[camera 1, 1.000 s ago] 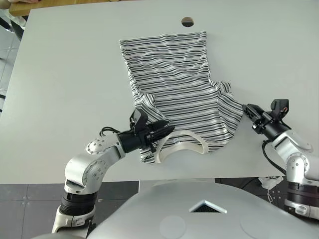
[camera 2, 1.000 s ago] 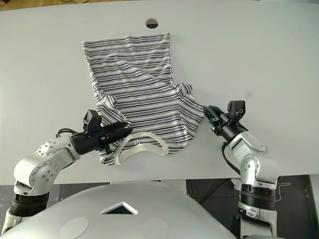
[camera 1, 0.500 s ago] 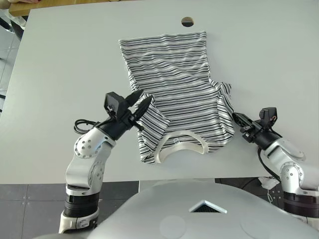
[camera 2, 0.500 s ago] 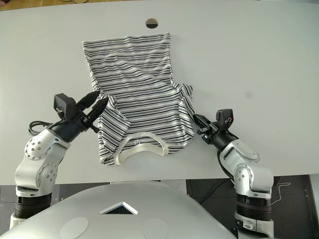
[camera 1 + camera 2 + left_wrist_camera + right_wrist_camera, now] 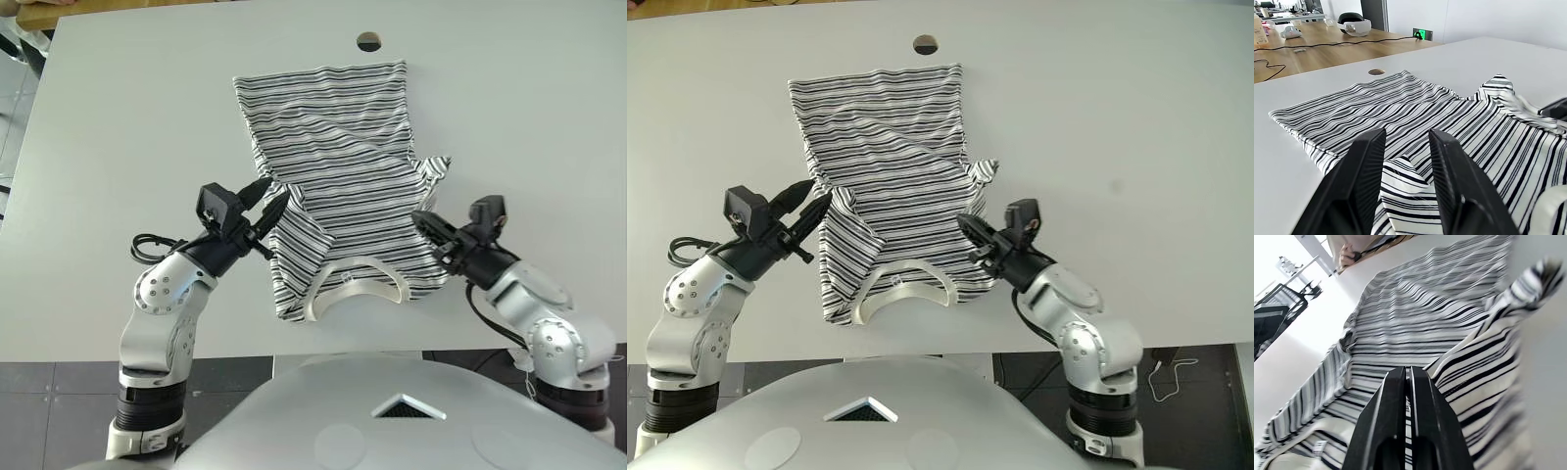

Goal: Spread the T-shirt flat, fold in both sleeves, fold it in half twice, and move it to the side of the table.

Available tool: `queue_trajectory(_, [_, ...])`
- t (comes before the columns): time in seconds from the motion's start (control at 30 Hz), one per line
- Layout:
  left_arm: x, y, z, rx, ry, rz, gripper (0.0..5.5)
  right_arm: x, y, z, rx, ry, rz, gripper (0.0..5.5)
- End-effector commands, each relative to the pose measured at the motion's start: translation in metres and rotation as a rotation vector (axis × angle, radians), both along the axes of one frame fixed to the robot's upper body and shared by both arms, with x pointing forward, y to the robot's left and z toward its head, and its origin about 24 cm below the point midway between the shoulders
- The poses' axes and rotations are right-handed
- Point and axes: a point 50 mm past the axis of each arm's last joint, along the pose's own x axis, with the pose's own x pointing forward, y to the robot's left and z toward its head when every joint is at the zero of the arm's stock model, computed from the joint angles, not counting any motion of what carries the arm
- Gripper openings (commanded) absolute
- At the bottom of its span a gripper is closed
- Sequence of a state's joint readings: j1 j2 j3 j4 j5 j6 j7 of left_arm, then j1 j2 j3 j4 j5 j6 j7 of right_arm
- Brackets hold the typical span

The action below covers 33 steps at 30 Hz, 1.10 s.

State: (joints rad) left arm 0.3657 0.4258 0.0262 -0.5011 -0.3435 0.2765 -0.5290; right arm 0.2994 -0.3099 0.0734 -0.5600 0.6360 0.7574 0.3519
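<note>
The black-and-white striped T-shirt (image 5: 338,137) lies on the white table (image 5: 137,127), hem far, white collar (image 5: 358,282) toward me. Its left sleeve (image 5: 299,230) is folded inward over the body. My left gripper (image 5: 270,198) hovers open at that sleeve's outer edge; in the left wrist view its fingers (image 5: 1366,186) stand apart over the striped cloth (image 5: 1400,105). My right gripper (image 5: 421,219) is shut on the right sleeve fold (image 5: 436,176), over the shirt's right side. In the right wrist view its fingertips (image 5: 1398,374) are pressed together at the cloth's folded edge.
A round cable hole (image 5: 368,42) sits in the table just beyond the hem. Bare tabletop stretches left and right (image 5: 549,108) of the shirt. The table's front edge (image 5: 98,354) runs close below the collar.
My left gripper left the collar and swung to the left sleeve. My right gripper moved inward from the right, carrying the right sleeve edge over the shirt's body.
</note>
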Motion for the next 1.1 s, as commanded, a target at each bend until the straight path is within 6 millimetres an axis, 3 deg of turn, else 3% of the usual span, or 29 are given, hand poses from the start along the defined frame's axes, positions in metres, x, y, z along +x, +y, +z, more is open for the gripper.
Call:
queue_trajectory(0.03, [0.005,0.005,0.006,0.014,-0.030,0.005,1.61,0.003,0.024,-0.007,-0.006,0.018,0.068,0.13])
queue_trajectory(0.2, [0.005,0.006,0.003,0.060,-0.018,-0.005,1.61,-0.003,0.031,-0.030,-0.088,0.077,0.119,0.13])
queue_trajectory(0.33, [0.002,0.005,-0.003,0.162,-0.020,-0.060,1.91,-0.006,0.027,-0.033,-0.114,0.077,0.127,0.81])
queue_trajectory(0.47, [0.002,0.009,-0.003,0.295,-0.070,-0.104,2.63,-0.012,0.020,-0.014,-0.100,0.012,0.181,1.60])
queue_trajectory(0.6, [0.000,0.022,0.004,0.494,-0.132,-0.207,3.15,-0.016,-0.003,0.026,-0.162,-0.178,0.226,2.20])
queue_trajectory(0.67, [-0.004,0.027,0.010,0.591,-0.154,-0.292,3.50,-0.013,-0.025,0.044,-0.304,-0.313,0.226,2.60])
queue_trajectory(0.77, [-0.012,0.032,0.012,0.718,-0.140,-0.416,3.80,-0.008,-0.059,0.053,-0.606,-0.476,0.263,2.83])
queue_trajectory(0.87, [-0.022,0.035,0.004,0.851,-0.106,-0.561,3.89,-0.011,-0.085,0.035,-1.002,-0.589,0.495,2.83])
queue_trajectory(0.93, [-0.025,0.037,-0.002,0.908,-0.095,-0.616,3.89,-0.016,-0.096,0.019,-1.166,-0.621,0.680,2.83])
queue_trajectory(1.1, [-0.031,0.039,-0.012,0.973,-0.068,-0.703,3.89,-0.031,-0.093,-0.007,-1.147,-0.647,0.897,2.83])
